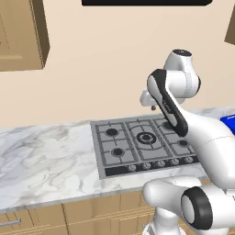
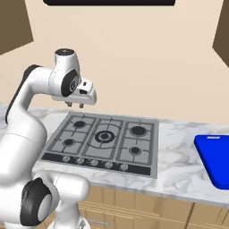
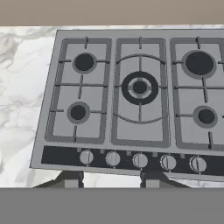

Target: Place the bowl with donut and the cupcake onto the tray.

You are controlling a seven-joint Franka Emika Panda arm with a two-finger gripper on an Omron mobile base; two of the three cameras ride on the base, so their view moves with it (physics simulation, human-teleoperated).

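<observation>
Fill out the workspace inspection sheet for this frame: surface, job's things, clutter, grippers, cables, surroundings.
Surface: marbled white counter with a grey five-burner stovetop set into it.
Job's things: blue tray lies on the counter to the right of the stovetop, nothing on the part in view; bowl, donut and cupcake: nothing seen.
Clutter: nothing seen.
Grippers: gripper hangs above the stovetop's front side, a little left of its middle, fingers apart, holding nothing.
Cables: nothing seen.
Surroundings: beige wall, wooden wall cabinet, wooden drawers under the counter.
</observation>
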